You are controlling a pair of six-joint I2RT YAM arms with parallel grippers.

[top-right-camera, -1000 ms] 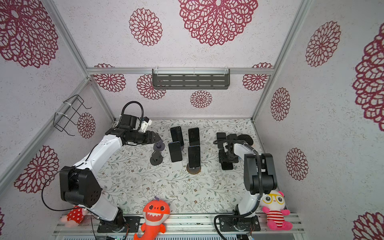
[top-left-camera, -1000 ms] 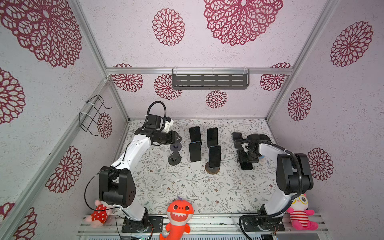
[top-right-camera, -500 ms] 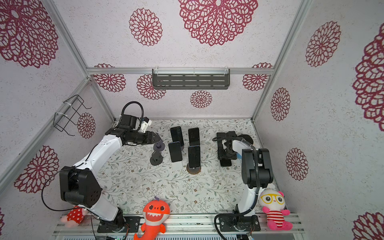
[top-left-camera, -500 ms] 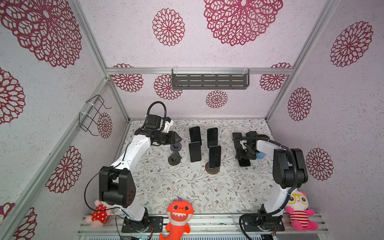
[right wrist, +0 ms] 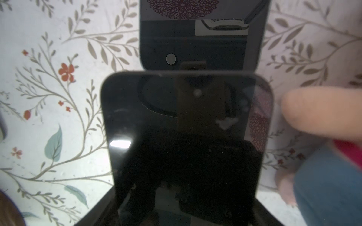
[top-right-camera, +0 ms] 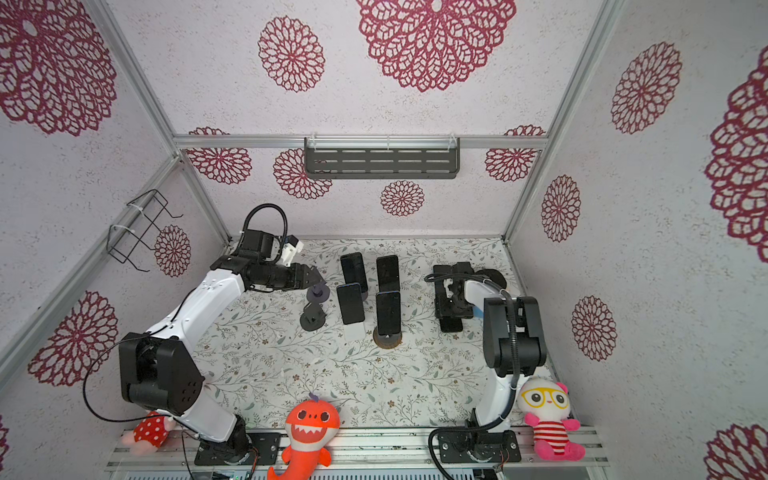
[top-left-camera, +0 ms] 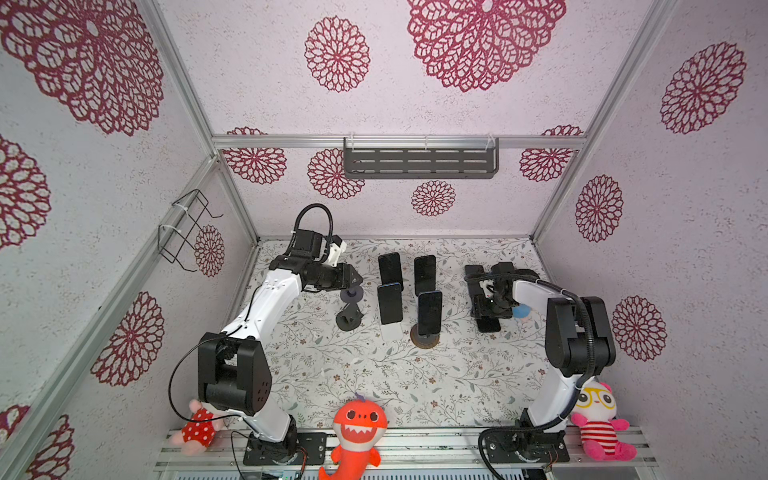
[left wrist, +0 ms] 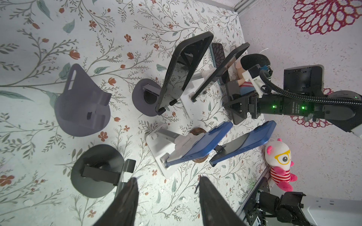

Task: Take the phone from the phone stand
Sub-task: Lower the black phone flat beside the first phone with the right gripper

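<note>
My right gripper points down near the right wall and is shut across the sides of a black phone. The phone's front end sticks out below the gripper in both top views. No stand shows under it in the right wrist view. Its far edge overlaps a second dark phone lying flat on the table. My left gripper hangs open and empty at the back left, beside an empty black stand.
Several phones lean on stands mid-table: a blue one on a white stand, one on a round wooden base, two black ones behind. An empty purple stand is on the left. A small doll lies beside my right gripper.
My right gripper has shifted slightly toward the back wall with the phone in it, and that arm's elbow swung in a little. The left arm has stayed put.
</note>
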